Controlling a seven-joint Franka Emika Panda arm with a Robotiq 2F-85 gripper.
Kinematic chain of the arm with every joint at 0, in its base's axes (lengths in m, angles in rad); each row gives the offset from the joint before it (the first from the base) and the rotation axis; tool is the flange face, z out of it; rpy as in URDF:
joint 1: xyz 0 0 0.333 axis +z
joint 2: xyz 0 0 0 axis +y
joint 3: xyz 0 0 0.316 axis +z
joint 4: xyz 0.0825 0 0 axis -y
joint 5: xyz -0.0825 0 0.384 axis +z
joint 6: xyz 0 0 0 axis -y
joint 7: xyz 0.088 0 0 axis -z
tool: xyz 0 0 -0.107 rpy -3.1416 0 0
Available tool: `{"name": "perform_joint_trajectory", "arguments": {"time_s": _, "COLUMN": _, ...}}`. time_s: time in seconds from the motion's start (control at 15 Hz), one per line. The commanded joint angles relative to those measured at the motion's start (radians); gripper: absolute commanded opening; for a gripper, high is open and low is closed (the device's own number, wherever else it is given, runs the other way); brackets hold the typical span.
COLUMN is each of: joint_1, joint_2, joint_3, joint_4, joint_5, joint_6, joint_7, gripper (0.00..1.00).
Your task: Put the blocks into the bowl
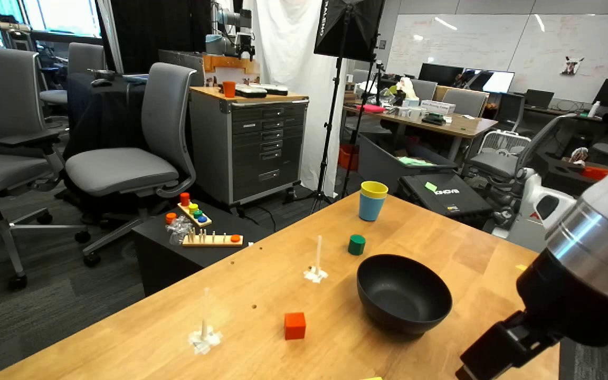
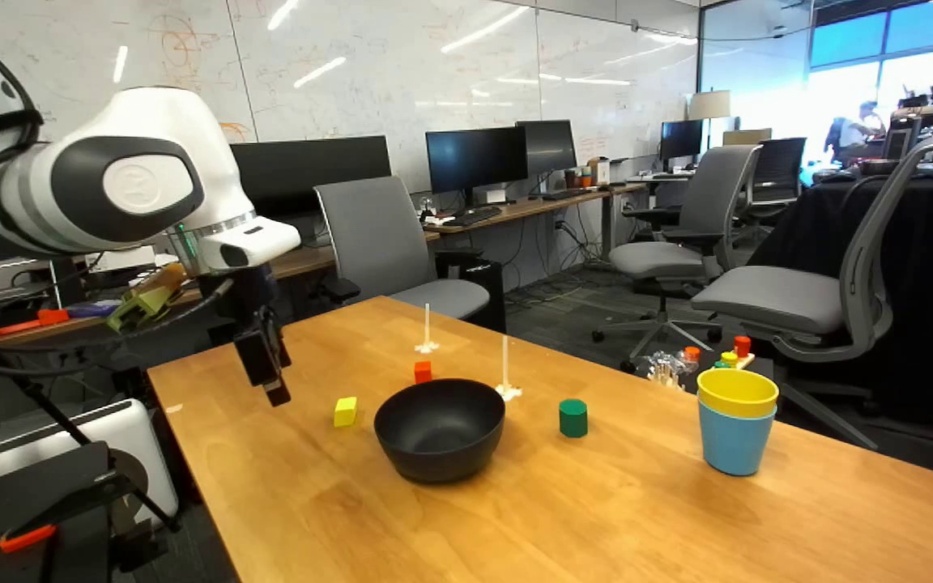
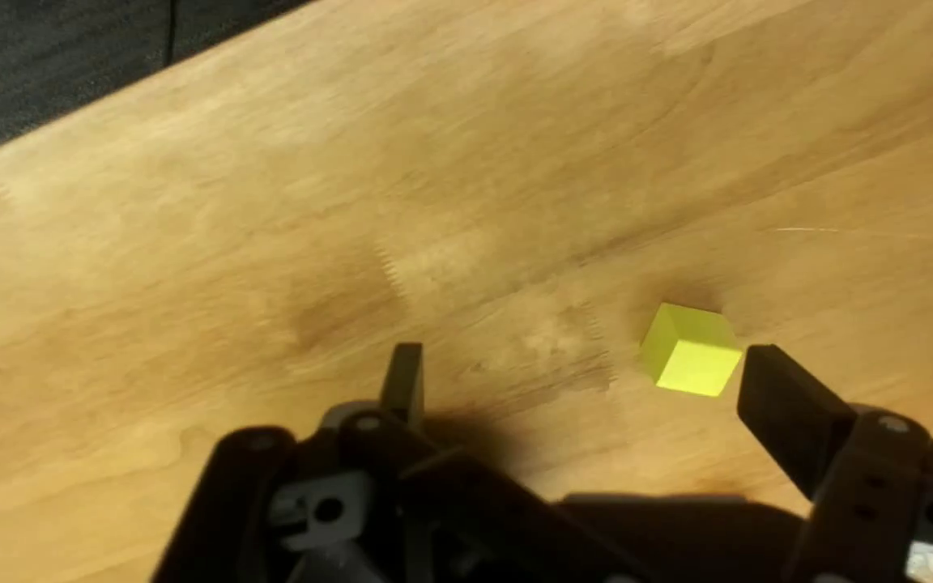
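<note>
In the wrist view the gripper point(image 3: 585, 360) is spread wide above the table point(image 3: 313, 202); the yellow block point(image 3: 692, 352) shows in the gap, nearer one side.

In an exterior view the yellow block lies between the table's left edge and the black bowl point(image 2: 438, 453), with the red-orange block point(image 2: 423, 372) behind the bowl, toward the corner farthest from that camera.

In an exterior view the dark green block point(image 1: 357, 245) stands near the bowl; beyond it, toward the corner farthest from that camera, a yellow cup point(image 1: 374, 189) is nested in a blue cup point(image 1: 371, 209).
</note>
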Motion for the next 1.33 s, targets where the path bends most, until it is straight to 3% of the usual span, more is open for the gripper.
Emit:
{"name": "perform_joint_trajectory", "arguments": {"time_s": 0.0, "joint_1": 0.039, "joint_2": 0.027, "joint_3": -0.037, "joint_4": 0.001, "joint_5": -0.12, "joint_6": 0.062, "joint_7": 0.231, "gripper": 1.0}}
{"name": "perform_joint_trajectory", "arguments": {"time_s": 0.4, "joint_1": 0.102, "joint_2": 0.011, "joint_3": -0.124, "joint_4": 0.007, "joint_5": -0.332, "joint_6": 0.078, "joint_7": 0.526, "gripper": 1.0}}
{"name": "perform_joint_trajectory", "arguments": {"time_s": 0.73, "joint_1": 0.139, "joint_2": 0.04, "joint_3": -0.187, "joint_4": 0.062, "joint_5": -0.551, "joint_6": 0.018, "joint_7": 0.704, "gripper": 1.0}}
{"name": "perform_joint_trajectory", "arguments": {"time_s": 0.8, "joint_1": 0.107, "joint_2": 0.032, "joint_3": -0.157, "joint_4": 0.035, "joint_5": -0.482, "joint_6": 0.045, "joint_7": 0.628, "gripper": 1.0}}
{"name": "perform_joint_trajectory", "arguments": {"time_s": 1.27, "joint_1": 0.109, "joint_2": 0.041, "joint_3": -0.16, "joint_4": 0.044, "joint_5": -0.505, "joint_6": 0.04, "joint_7": 0.64, "gripper": 1.0}}
